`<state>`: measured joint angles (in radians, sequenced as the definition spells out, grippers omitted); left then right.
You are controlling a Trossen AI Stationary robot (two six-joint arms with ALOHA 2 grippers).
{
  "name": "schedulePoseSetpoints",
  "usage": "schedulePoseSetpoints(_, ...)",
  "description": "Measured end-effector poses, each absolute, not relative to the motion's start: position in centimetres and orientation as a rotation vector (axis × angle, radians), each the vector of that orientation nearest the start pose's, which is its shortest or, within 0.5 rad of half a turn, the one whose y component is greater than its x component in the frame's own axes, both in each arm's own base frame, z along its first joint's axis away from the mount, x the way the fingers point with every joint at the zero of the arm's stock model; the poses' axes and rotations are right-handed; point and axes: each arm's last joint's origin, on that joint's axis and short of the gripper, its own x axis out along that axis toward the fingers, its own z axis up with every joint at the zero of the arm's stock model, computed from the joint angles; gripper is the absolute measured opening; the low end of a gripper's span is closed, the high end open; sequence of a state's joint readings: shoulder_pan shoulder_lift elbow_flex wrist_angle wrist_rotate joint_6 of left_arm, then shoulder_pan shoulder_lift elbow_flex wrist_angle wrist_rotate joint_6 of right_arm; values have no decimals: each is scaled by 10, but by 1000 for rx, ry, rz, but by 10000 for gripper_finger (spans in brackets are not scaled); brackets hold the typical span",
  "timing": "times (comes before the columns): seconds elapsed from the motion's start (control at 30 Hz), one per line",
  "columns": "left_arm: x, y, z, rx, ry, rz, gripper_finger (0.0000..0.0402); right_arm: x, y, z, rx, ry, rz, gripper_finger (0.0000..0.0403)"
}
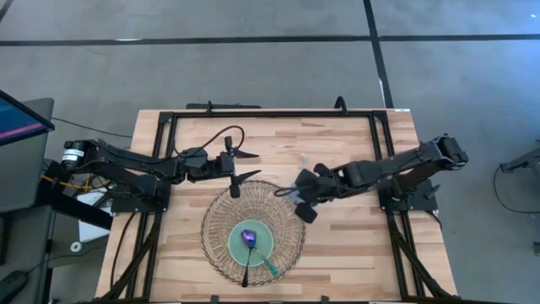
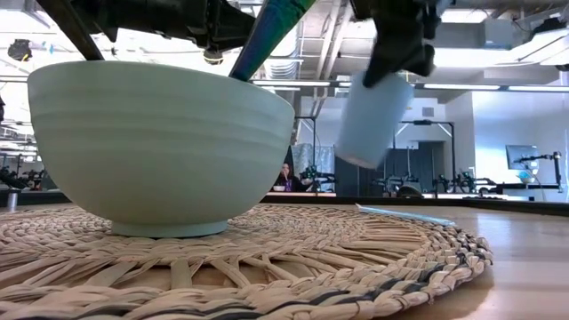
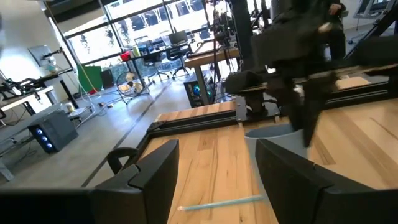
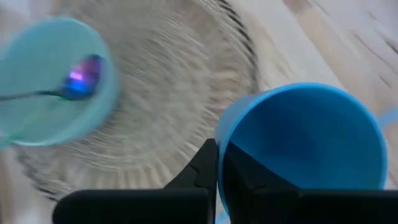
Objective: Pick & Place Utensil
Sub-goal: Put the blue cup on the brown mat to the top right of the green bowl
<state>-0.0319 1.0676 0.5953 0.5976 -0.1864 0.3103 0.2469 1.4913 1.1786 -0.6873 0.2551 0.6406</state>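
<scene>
— High view, step? 
— Carrying. Right gripper (image 1: 305, 197) clamped on cup (image 1: 305, 211), at mat (image 1: 218, 253) edge. Left gripper (image 1: 239, 166) half open, empty, behind mat. Spoon (image 1: 247, 247) and teal utensil (image 1: 268, 265) already in bowl (image 1: 274, 238).
— Low view?
— Cup (image 2: 373, 118) hanging above wood table (image 2: 524, 240); straw (image 2: 404, 214) lying beyond. Office, seated person far off.
— Left wrist?
— Fingers (image 3: 155, 177) parted; straw (image 3: 221, 202) near.
— Right wrist?
— Cup (image 4: 305, 143) rim pinched. Next, probably: lowering upright beside mat, then releasing.
</scene>
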Motion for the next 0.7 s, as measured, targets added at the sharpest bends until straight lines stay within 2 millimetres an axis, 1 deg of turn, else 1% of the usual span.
schedulePoseSetpoints(0.1, 234, -2, 289, 296, -100, 172, 214, 298, 74, 270, 335, 892, -254, 5)
schedulePoseSetpoints(0.23, 234, -2, 289, 295, -101, 173, 214, 298, 77, 272, 330, 884, -238, 5)
schedulePoseSetpoints(0.4, 234, -2, 289, 295, -103, 173, 214, 303, 77, 288, 341, 817, -244, 2)
schedulePoseSetpoints(0.53, 234, -2, 289, 295, -104, 173, 214, 306, 78, 293, 359, 778, -253, 2)
schedulePoseSetpoints(0.57, 234, -2, 289, 295, -105, 173, 214, 306, 79, 293, 363, 774, -249, 2)
schedulePoseSetpoints(0.63, 234, -2, 289, 295, -105, 173, 214, 312, 82, 287, 376, 786, -245, 2)
schedulePoseSetpoints(0.7, 234, -2, 289, 295, -105, 173, 214, 315, 86, 275, 376, 840, -250, 2)
